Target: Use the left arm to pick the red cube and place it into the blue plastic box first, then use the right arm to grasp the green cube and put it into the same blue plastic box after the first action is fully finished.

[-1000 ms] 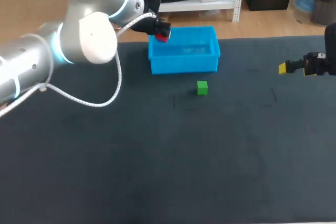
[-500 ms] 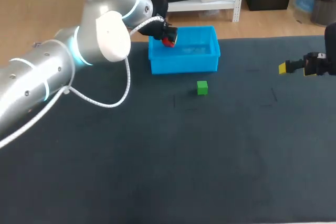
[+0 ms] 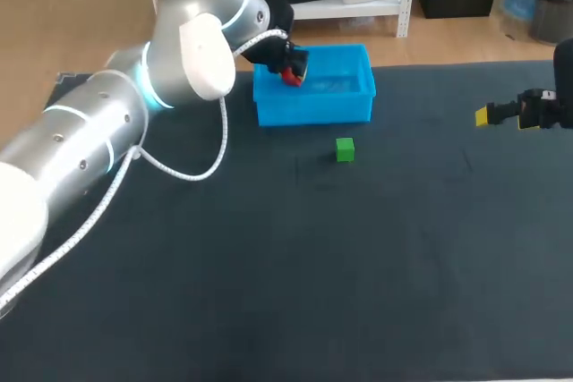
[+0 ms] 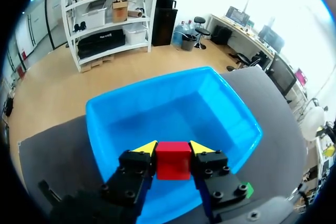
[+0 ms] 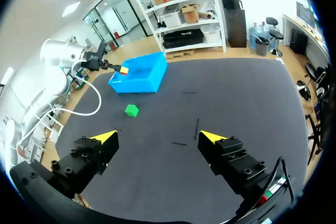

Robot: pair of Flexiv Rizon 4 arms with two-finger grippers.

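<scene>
Head view: the left gripper (image 3: 294, 67), holding the red cube (image 3: 292, 77), has moved from the box (image 3: 313, 106) rim to over its inside; the green cube (image 3: 345, 149) lies unmoved in front. Left wrist: both fingers (image 4: 146, 148) pinch the red cube above the box. Right wrist: the right gripper (image 5: 157, 137) gapes wide, well apart from the green cube.

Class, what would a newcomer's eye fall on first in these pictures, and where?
The left claw, shut on the red cube, held over the blue plastic box at the far side of the dark table. Then the green cube, alone just in front of the box, and the open right claw off to the right.
</scene>
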